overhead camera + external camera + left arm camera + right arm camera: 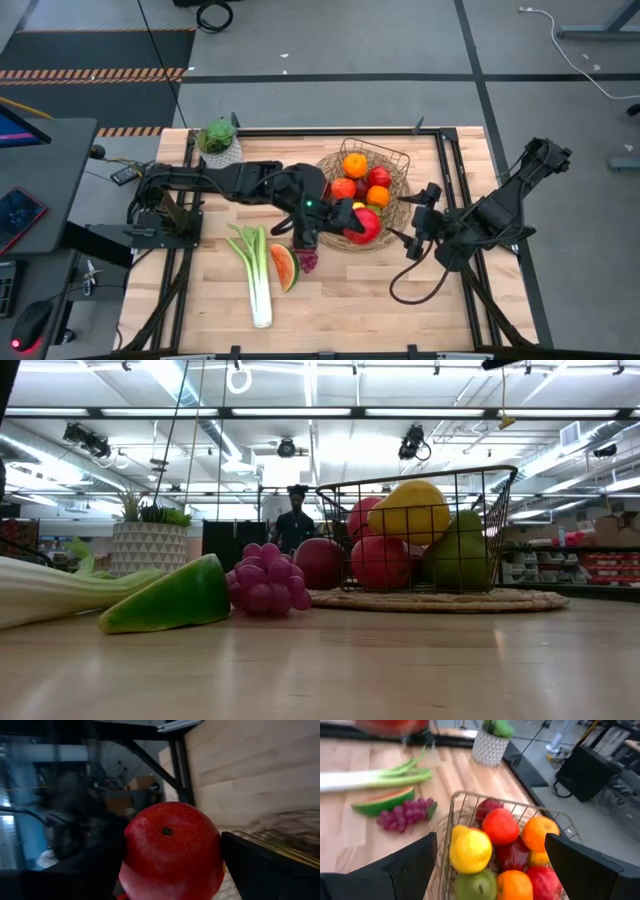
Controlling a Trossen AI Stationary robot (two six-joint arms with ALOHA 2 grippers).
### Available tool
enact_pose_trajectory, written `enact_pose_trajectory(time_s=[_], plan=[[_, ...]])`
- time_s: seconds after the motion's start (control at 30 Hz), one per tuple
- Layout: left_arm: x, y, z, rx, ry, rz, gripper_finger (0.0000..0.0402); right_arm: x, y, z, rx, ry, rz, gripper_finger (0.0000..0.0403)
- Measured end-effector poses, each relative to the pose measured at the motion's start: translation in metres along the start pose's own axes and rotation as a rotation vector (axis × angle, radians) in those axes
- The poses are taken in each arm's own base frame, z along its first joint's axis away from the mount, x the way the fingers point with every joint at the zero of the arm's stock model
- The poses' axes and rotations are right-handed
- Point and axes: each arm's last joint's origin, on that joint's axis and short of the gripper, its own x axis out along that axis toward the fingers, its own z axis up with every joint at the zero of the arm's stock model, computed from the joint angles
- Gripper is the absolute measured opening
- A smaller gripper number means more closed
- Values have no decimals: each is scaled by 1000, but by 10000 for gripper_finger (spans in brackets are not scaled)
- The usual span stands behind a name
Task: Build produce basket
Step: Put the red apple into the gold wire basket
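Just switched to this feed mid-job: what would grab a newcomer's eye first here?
The left gripper at the basket's near rim, a big red apple between its fingers. Next, the basket itself, toward the table's far side, heaped with oranges, apples, a lemon and a pear. The leek, watermelon slice and grapes lie on the table to its left.

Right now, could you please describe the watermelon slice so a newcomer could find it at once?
Start at the wire basket, then look to the bare wood beside it. The watermelon slice lies between the leek and the purple grapes: the only wedge, green-rinded with red flesh.
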Motion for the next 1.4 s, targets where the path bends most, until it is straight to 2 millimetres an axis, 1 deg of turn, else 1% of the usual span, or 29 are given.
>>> enact_pose_trajectory(time_s=[0.2, 0.53, 0.63, 0.77, 1.0, 1.1, 1.2, 1.4], plan=[[0, 5, 0, -7, 4, 56, 327, 2, 4, -6, -26, 64, 79, 373], [0, 7, 0, -26, -4, 69, 327, 2, 5, -5, 1, 60, 101, 373], [0, 5, 3, -21, -29, 49, 327, 2, 6, -4, 11, 56, 109, 373], [1, -3, 12, 42, -64, -41, 327, 2, 7, -3, 21, 54, 120, 373], [-5, -33, 21, 124, -131, -354, 327, 2, 7, -3, 23, 51, 125, 373], [-8, -41, 23, 172, -154, -438, 327, 2, 8, -2, 18, 45, 129, 373], [-10, -44, 24, 182, -180, -463, 327, 2, 8, -1, 12, 38, 133, 373], [-11, -43, 25, 101, -375, -417, 327, 2, 9, 0, 15, 28, 139, 373]])
